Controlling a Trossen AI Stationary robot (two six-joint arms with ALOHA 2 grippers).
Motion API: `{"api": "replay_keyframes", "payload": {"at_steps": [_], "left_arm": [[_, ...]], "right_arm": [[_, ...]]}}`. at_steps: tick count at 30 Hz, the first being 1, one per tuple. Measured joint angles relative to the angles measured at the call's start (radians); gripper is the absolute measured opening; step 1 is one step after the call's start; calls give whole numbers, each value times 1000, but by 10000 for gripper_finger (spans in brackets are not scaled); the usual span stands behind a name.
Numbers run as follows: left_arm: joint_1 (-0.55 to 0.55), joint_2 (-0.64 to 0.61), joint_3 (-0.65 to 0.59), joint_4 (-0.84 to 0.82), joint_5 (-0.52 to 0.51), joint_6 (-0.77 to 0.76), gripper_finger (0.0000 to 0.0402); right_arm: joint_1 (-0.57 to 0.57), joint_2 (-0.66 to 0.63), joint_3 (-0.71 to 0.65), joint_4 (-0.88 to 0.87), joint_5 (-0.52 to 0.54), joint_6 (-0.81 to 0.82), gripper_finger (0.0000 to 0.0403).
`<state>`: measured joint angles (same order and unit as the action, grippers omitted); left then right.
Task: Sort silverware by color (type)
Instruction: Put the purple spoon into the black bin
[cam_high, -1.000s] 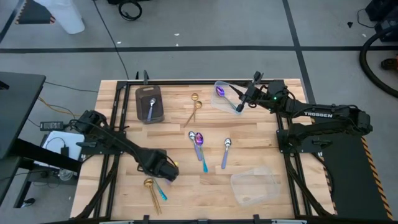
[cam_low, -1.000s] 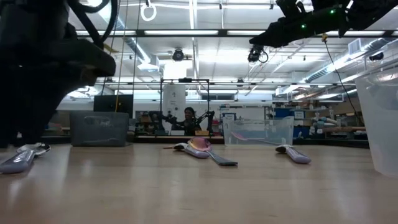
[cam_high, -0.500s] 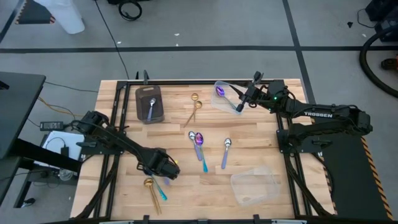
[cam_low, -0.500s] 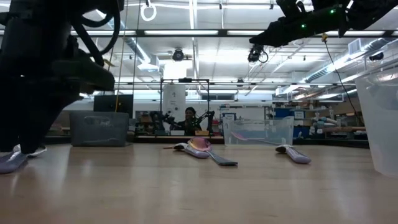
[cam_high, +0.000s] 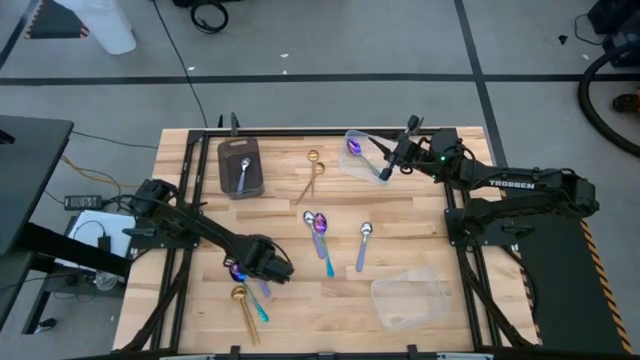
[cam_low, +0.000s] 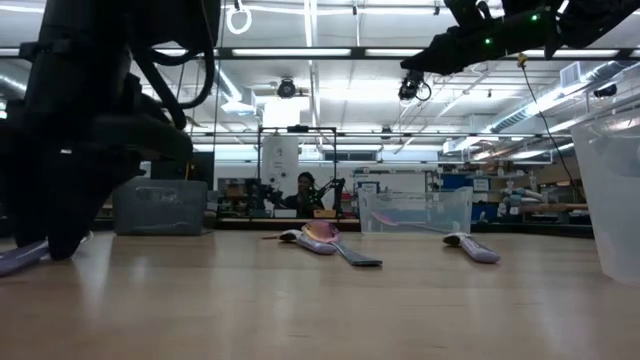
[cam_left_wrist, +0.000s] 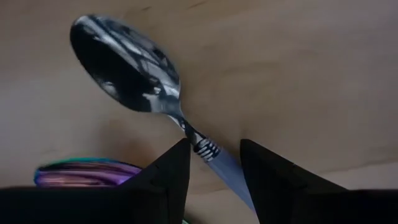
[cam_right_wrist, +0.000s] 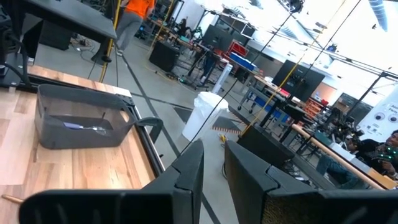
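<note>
Near the table's front left, my left gripper (cam_high: 262, 268) points down with its fingers open. They stand either side of the neck of a silver spoon (cam_left_wrist: 127, 65) with a pale blue handle, which lies flat on the wood. An iridescent purple spoon bowl (cam_left_wrist: 87, 174) lies beside it. A gold spoon (cam_high: 240, 298) and a teal handle (cam_high: 261, 312) lie just nearer. My right gripper (cam_high: 386, 172) hangs level above the far right, narrowly open and empty, by a clear container (cam_high: 362, 158) holding a purple spoon (cam_high: 353, 146).
A dark grey tray (cam_high: 241, 150) at the far left holds a silver spoon (cam_high: 243, 172). Two gold spoons (cam_high: 312, 176) lie mid-far, and purple and silver spoons (cam_high: 320, 228) (cam_high: 364, 240) lie in the middle. A second clear container (cam_high: 408, 298) sits front right.
My left gripper has come down toward the spoons at the front left and shifted a little toward the far edge, uncovering the purple spoon bowl beside it. Its fingers have stayed open. The spoons have not moved.
</note>
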<state>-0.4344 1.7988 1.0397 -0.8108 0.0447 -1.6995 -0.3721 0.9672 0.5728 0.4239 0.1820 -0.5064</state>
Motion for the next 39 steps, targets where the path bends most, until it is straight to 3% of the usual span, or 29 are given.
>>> {"api": "replay_keyframes", "payload": {"at_steps": [10,20,28,39], "left_arm": [[-3,1,1,-13,-97,321,120],[20,2,0,-14,-102,285,111],[47,2,0,-16,-133,269,43],[59,-5,0,-19,-169,278,42]], "right_arm": [[0,0,0,1,2,-2,77],[0,0,0,1,6,-2,77],[0,0,0,0,6,-2,77],[0,0,0,0,6,-2,77]]}}
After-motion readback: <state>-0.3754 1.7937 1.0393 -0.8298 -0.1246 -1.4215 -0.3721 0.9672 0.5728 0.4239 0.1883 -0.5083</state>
